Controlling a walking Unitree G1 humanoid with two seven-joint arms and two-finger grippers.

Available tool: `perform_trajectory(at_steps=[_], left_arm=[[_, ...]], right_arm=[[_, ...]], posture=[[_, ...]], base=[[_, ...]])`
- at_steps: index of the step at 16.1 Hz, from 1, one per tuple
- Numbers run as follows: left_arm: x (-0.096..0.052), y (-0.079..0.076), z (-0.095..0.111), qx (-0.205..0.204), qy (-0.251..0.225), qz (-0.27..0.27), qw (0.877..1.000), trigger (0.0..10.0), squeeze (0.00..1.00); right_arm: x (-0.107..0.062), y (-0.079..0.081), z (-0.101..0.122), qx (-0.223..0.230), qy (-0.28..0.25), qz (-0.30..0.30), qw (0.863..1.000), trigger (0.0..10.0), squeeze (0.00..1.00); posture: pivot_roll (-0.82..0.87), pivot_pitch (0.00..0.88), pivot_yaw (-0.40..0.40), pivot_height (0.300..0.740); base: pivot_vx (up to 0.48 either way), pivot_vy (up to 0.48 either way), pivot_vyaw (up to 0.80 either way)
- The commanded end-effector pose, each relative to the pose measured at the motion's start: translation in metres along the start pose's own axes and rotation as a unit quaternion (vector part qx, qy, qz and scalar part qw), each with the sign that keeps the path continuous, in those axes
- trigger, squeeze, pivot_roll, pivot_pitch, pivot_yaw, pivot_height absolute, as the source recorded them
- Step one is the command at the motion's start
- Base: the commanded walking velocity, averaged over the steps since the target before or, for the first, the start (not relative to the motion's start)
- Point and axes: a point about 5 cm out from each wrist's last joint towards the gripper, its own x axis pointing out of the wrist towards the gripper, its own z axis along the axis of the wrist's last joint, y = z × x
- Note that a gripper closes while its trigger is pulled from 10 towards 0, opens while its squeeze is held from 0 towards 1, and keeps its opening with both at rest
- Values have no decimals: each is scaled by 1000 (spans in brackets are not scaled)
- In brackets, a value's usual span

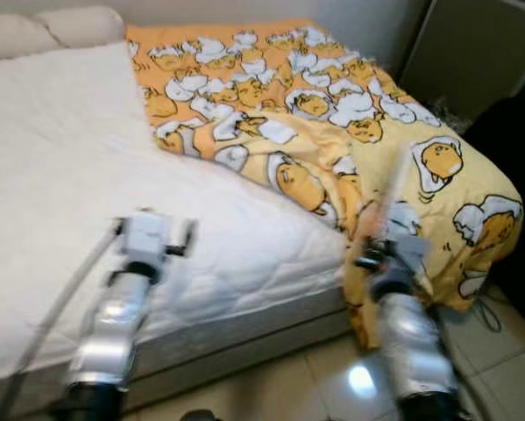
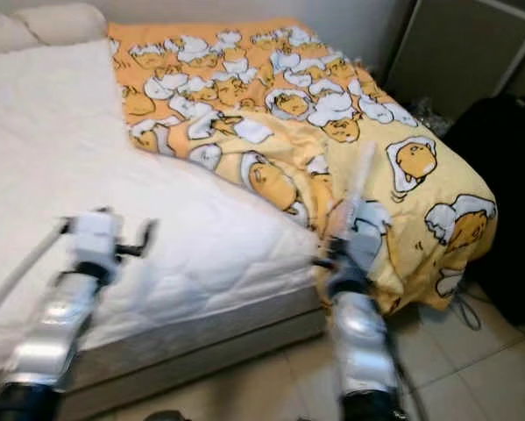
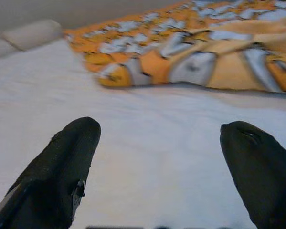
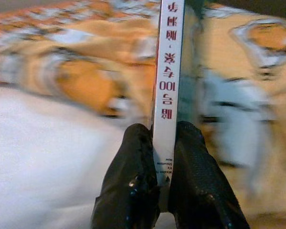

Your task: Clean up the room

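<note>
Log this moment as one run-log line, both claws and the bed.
left claw: open above white mattress | right claw: shut on thin book | yellow blanket: bunched on bed's right side

soft, even indoor light, fairly dim, with no hard shadows across the white mattress [image 1: 60, 175]. the one bit of glare is a small bright spot on the glossy floor tile [image 1: 360, 380] by the bed's foot. both head views are smeared by motion; the silver arms look streaky but the quilt [image 2: 332, 114] print keeps its edges. the far right corner falls off into dark. in the right wrist view the quilt is a heavy blur, yet the printed strip [image 4: 169, 90] between the black fingers [image 4: 133, 181] reads sharp. the left wrist view is hazy too, its fingers [image 3: 61, 167] fairly sharp-edged.
</note>
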Motion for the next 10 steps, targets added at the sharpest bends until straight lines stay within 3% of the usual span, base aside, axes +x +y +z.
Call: perform_trajectory(at_steps=[1, 5, 8, 10], left_arm=[[3, -10, 5, -6, -12, -10, 1000, 10000, 0], [3, -8, 9, -5, -16, -8, 1000, 10000, 0], [6, -8, 15, -4, -22, -1, 1000, 10000, 0], [8, -7, 15, -6, -22, 5, 1000, 10000, 0]], right_arm=[[4, -2, 16, -15, -27, 7, 999, 10000, 0], [8, -6, 22, -35, -34, 3, 999, 10000, 0], [18, -8, 43, 18, -59, 14, 998, 10000, 0], [18, -4, 43, 2, -56, 33, 998, 10000, 0]], posture=[[89, 0, -30, 740], [86, 0, -30, 740], [95, 0, -50, 740], [89, 0, -53, 740]], base=[[0, 461, 0], [0, 463, 0], [0, 474, 0], [0, 461, 0]])
